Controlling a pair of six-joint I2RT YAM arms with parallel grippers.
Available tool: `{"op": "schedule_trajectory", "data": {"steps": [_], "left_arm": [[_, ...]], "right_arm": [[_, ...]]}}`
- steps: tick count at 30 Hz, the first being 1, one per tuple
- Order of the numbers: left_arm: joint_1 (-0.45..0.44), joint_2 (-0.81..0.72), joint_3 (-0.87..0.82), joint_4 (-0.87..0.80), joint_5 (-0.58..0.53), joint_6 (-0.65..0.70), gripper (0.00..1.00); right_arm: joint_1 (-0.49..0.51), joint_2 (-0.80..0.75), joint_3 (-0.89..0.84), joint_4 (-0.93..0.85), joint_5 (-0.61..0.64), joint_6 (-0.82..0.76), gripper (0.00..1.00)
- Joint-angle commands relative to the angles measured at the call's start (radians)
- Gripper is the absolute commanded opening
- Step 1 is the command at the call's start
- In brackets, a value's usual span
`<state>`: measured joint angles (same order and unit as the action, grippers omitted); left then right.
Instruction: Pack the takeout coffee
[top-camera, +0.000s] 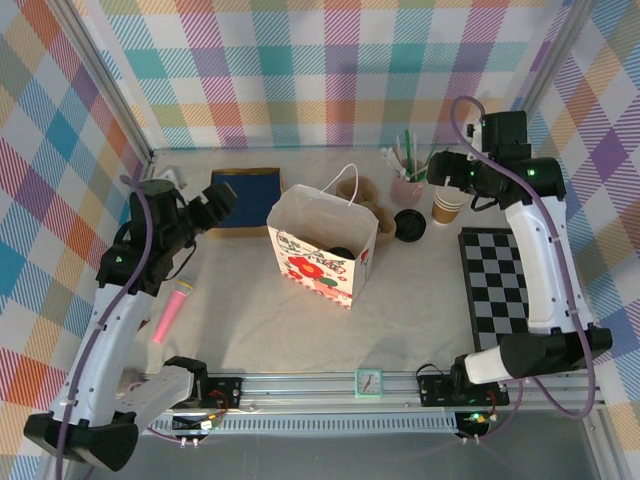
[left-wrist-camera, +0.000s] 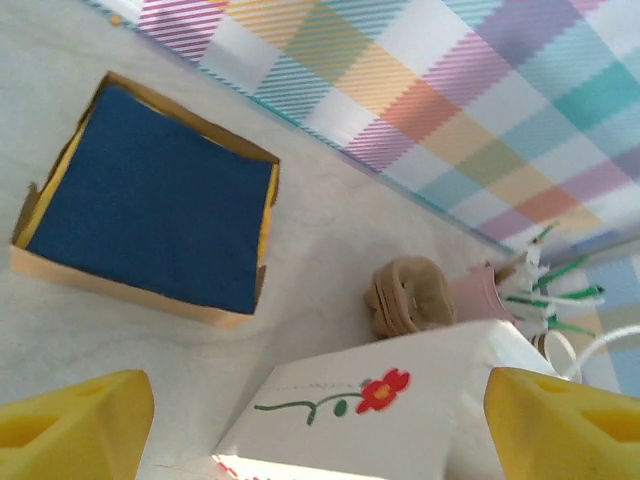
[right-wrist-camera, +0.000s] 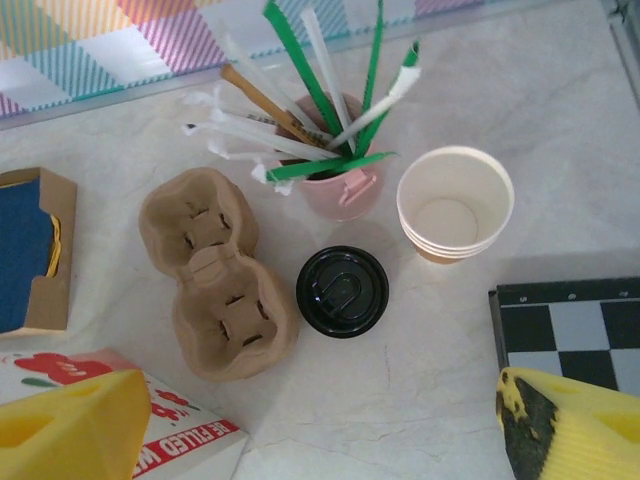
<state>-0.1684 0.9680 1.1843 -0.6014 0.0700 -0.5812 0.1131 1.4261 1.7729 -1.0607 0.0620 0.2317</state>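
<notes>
A loose round black lid lies on the table between the brown cup tray (right-wrist-camera: 220, 290) and the lidless cups (right-wrist-camera: 455, 203). In the top view the lid lies just right of the white flowered bag (top-camera: 322, 245), which is upright and open, with a dark round thing (top-camera: 341, 252) inside. My right gripper (right-wrist-camera: 320, 420) hovers open above the table near the lid, nothing between its yellow fingers (right-wrist-camera: 80, 420). My left gripper (left-wrist-camera: 320, 410) is open to the left of the bag, holding nothing.
A pink cup of wrapped straws (right-wrist-camera: 335, 180) stands behind the black lid. A box of blue napkins (top-camera: 245, 200) lies at the back left, a checkered mat (top-camera: 495, 285) at the right, a pink tube (top-camera: 172, 310) at the left, and a small clock (top-camera: 368, 382) on the front rail.
</notes>
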Motion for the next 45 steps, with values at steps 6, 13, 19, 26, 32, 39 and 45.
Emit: {"op": "schedule_trajectory", "data": {"steps": [6, 13, 19, 26, 32, 39, 45], "left_arm": [[0.129, 0.033, -0.177, 0.207, 0.298, -0.181, 0.78], [0.128, 0.01, -0.23, 0.161, 0.241, -0.138, 0.79], [0.129, -0.027, -0.243, 0.113, 0.219, -0.102, 0.79], [0.129, -0.072, -0.244, 0.068, 0.197, -0.076, 0.79], [0.128, -0.079, -0.239, 0.054, 0.189, -0.064, 0.79], [0.129, -0.069, -0.227, 0.057, 0.185, -0.063, 0.78], [0.129, -0.066, -0.217, 0.052, 0.177, -0.059, 0.77]], "right_arm": [[-0.112, 0.172, -0.011, 0.148, -0.178, 0.036, 0.7], [-0.118, 0.327, 0.053, 0.154, -0.168, 0.039, 0.59], [-0.116, 0.44, 0.135, 0.158, -0.157, 0.049, 0.54], [-0.117, 0.552, 0.22, 0.13, -0.136, 0.05, 0.48], [-0.117, 0.596, 0.221, 0.14, -0.129, 0.057, 0.46], [-0.116, 0.633, 0.236, 0.149, -0.145, 0.058, 0.33], [-0.104, 0.629, 0.234, 0.148, -0.134, 0.053, 0.17]]}}
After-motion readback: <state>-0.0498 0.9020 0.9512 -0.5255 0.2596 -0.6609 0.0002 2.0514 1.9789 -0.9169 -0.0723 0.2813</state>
